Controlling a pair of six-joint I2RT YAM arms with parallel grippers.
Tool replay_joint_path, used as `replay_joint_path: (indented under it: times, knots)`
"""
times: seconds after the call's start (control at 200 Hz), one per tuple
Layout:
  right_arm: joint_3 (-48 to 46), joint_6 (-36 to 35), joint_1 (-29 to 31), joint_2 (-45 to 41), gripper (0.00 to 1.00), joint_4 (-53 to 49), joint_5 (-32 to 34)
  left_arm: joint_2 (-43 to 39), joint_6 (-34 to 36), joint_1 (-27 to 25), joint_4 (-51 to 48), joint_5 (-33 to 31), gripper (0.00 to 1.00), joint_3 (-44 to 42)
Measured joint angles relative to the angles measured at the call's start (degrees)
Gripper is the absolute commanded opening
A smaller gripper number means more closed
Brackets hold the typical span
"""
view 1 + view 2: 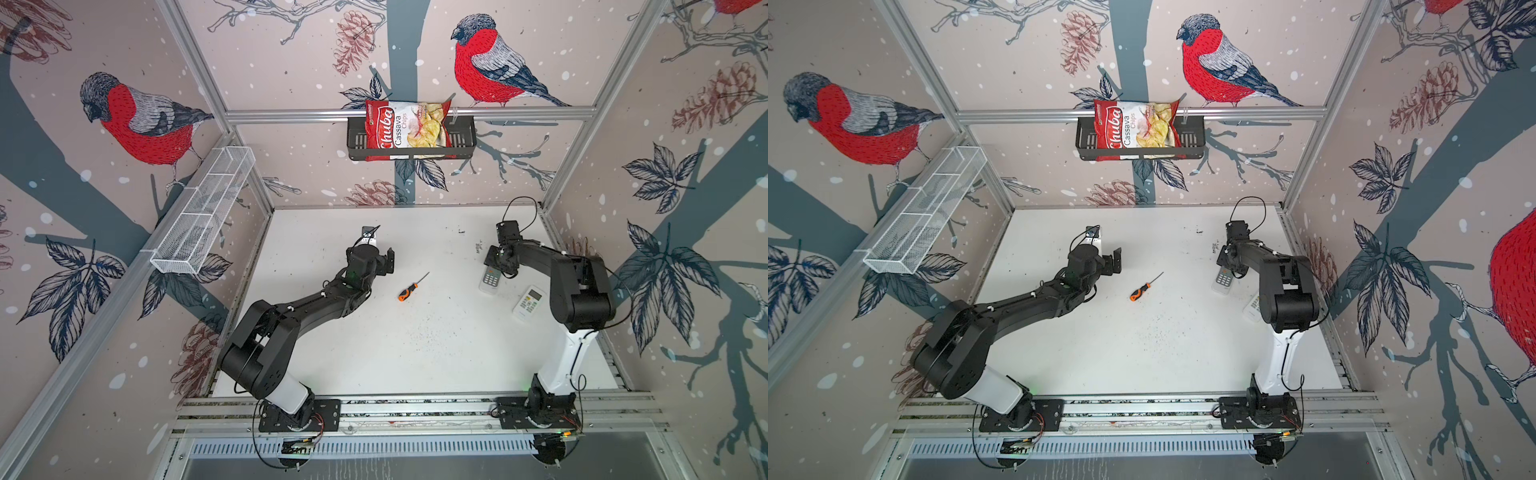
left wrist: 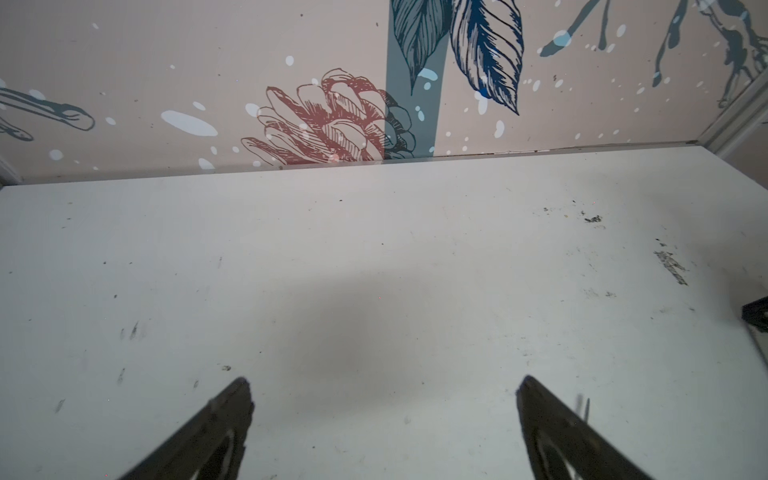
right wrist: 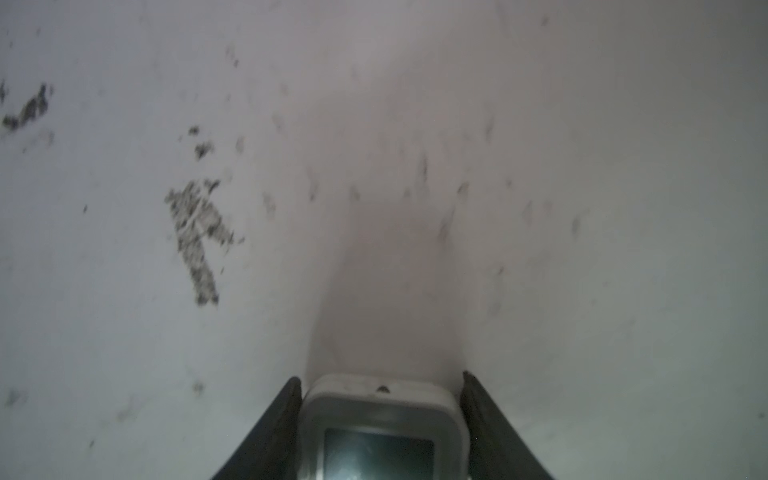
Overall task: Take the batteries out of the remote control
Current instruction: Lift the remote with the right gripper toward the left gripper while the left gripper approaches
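The remote (image 1: pixel 490 282) lies keypad up on the right side of the table (image 1: pixel 415 353), well back from the front rail; its batteries are out of sight. In the right wrist view its screen end sits between the fingers (image 3: pixel 272 436) of the right gripper (image 3: pixel 379 379), one dark finger hard by each side edge; whether they press on it or only flank it I cannot tell, the picture being blurred. In both top views the right arm's wrist covers that far end, and only the keypad half shows. A second remote (image 1: pixel 528 301) lies near it toward the right wall, also face up, partly under the arm's elbow; the two look apart. Toward the middle of the table lies a screwdriver (image 1: pixel 411 287), handle to the front, tip pointing back and right. Left of it the left gripper (image 2: pixel 384 380) hangs over bare table, its fingers (image 2: pixel 216 428) spread wide with nothing between them. On the back wall a basket (image 1: pixel 461 139) holds a bag of chips (image 1: pixel 405 126); a wire tray (image 1: pixel 203 212) hangs on the left wall.
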Motion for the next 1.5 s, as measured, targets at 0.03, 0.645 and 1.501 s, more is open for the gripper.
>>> replay_joint_path:
  times: [0.03, 0.645, 1.501]
  knots:
    - [-0.17, -0.31, 0.24, -0.74, 0.33, -0.46, -0.92, -0.33, 0.00, 0.20, 0.00, 0.96, 0.98, 0.00]
    - [1.18, -7.26, 5.95, -11.47, 0.24, 7.72, -28.55, -8.59, -6.12, 6.25, 8.74, 29.38, 0.97, -4.66]
    - [4.57, -1.44, 12.37, -14.12, 0.24, 32.79, -59.69, 7.61, -26.16, 10.25, 45.90, 67.34, 0.97, 1.16]
